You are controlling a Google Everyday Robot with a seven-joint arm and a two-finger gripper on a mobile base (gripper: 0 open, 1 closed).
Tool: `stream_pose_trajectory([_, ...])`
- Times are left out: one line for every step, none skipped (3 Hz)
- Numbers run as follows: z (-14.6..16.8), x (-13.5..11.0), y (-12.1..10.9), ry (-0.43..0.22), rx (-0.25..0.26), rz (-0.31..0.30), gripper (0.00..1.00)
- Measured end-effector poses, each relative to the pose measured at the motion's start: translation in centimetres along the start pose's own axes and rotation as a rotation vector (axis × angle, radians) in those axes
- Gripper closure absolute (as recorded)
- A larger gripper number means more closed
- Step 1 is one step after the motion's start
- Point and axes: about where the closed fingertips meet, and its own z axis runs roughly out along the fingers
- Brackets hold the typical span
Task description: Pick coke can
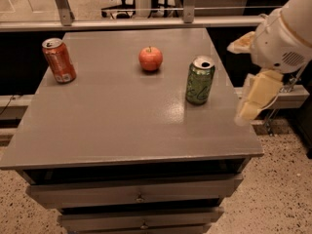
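Observation:
The coke can (59, 60) is red-orange with a silver top and stands upright at the far left of the grey table (122, 126). My gripper (255, 100) hangs off the table's right edge, cream-coloured and pointing down, below the white arm (285, 38). It is far from the coke can, nearer the green can, and holds nothing that I can see.
A green can (200, 80) stands upright at the right of the table, close to the gripper. A red apple (150, 58) sits at the far middle. Drawers (136, 194) are below the top. A metal rail (146, 21) runs behind the table.

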Motion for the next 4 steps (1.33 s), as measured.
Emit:
stream_pose_trajectory([2.7, -5.2, -0.8, -0.194, -0.07, -0.062, 0.0])
stream_pose_trajectory([1.4, -12.7, -0.8, -0.358, -0.047, -0.178, 0.0])
stream_pose_trajectory([1.4, -12.7, -0.8, -0.358, -0.047, -0.178, 0.0])
stream_pose_trajectory([3.2, -14.5, -0.3, -0.418, -0.069, -0.134, 0.0])
